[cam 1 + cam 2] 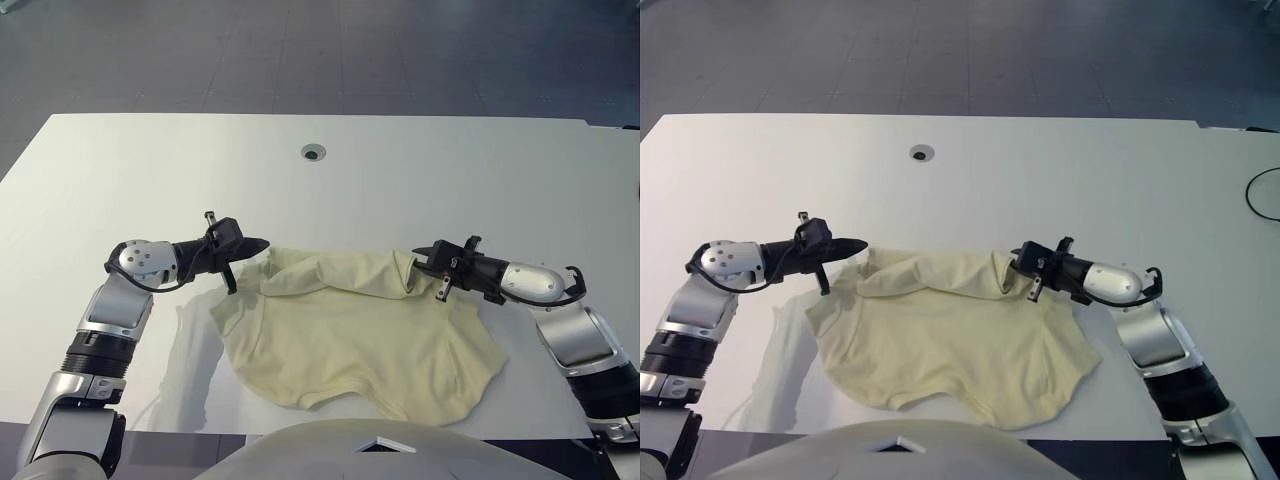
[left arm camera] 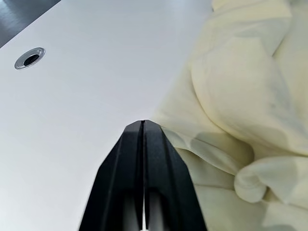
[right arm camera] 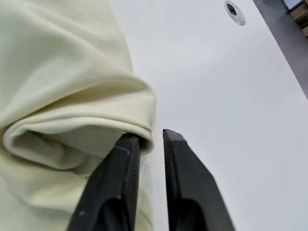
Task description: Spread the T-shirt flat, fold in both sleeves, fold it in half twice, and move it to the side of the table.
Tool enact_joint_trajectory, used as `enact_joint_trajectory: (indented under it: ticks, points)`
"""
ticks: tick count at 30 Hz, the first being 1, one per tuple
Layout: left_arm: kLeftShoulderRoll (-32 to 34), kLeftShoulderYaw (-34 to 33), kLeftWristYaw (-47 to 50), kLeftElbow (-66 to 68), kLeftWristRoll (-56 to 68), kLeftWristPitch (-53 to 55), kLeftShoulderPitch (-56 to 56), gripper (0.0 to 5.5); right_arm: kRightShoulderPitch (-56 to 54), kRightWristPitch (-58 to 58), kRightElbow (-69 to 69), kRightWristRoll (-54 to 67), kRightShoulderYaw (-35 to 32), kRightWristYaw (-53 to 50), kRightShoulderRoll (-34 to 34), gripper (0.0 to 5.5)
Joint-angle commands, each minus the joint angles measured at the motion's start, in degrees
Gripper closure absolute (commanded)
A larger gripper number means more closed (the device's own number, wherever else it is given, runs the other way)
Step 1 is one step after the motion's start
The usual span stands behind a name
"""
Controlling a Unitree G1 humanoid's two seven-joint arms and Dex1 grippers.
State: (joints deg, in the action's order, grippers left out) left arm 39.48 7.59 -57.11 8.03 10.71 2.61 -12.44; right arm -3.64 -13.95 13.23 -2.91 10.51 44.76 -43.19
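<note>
Your wide white table [image 1: 480,180] carried the pale yellow cotton T-shirt [image 1: 350,340] on its near half, between the two arms. The shirt was crumpled, not flat: its top edge was rolled into a thick fold running from one gripper to the other, and the lower hem sagged close to the near table edge. My read is that you were on the spreading step, with sleeves and halving not yet started. Your black two-finger left gripper [image 1: 258,243] sat at the shirt's left top corner with its fingers pressed together and no cloth visible between them, tip just beside the fabric edge [image 2: 143,122]. Your right gripper [image 3: 151,134] sat at the right end of the roll with a narrow gap between its fingers. The bunched hem rested against one finger and its edge lay in the gap, but I'd call that not gripped. Placed at opposite corners, the pair looked set to pull the roll outward and away. A broad stretch of tabletop lay beyond the shirt toward the far edge, and the small round grey cable grommet [image 1: 313,152] sat well apart from it. There was little margin at the near edge.
</note>
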Motion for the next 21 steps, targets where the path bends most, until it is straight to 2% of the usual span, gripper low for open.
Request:
enact_joint_trajectory:
  ticks: [1,6,13,18,21]
  points:
    - [0.13,-0.78,-0.39,-0.05,-0.41,-0.48,-0.39,5.50,-1.26,1.82,-0.26,0.79,-1.32,-0.27,0.95,5.36]
    - [0.04,-1.02,-0.52,-0.32,-0.26,-0.66,-0.07,5.50,-1.63,5.77,-1.48,-0.25,-1.17,-1.52,2.05,5.49]
    - [-0.97,-3.85,0.97,0.17,0.94,-2.31,-3.00,5.50,-7.61,21.48,-8.61,-6.96,-0.94,-7.27,2.21,5.49]
    - [-2.36,-7.14,3.54,1.08,1.90,-4.29,-6.70,5.50,-18.59,33.84,-23.68,-17.15,2.46,-14.20,2.93,5.49]
    - [-3.19,-8.92,4.85,1.86,2.74,-5.13,-8.91,5.50,-28.14,40.69,-37.62,-25.74,5.57,-22.90,3.82,5.49]
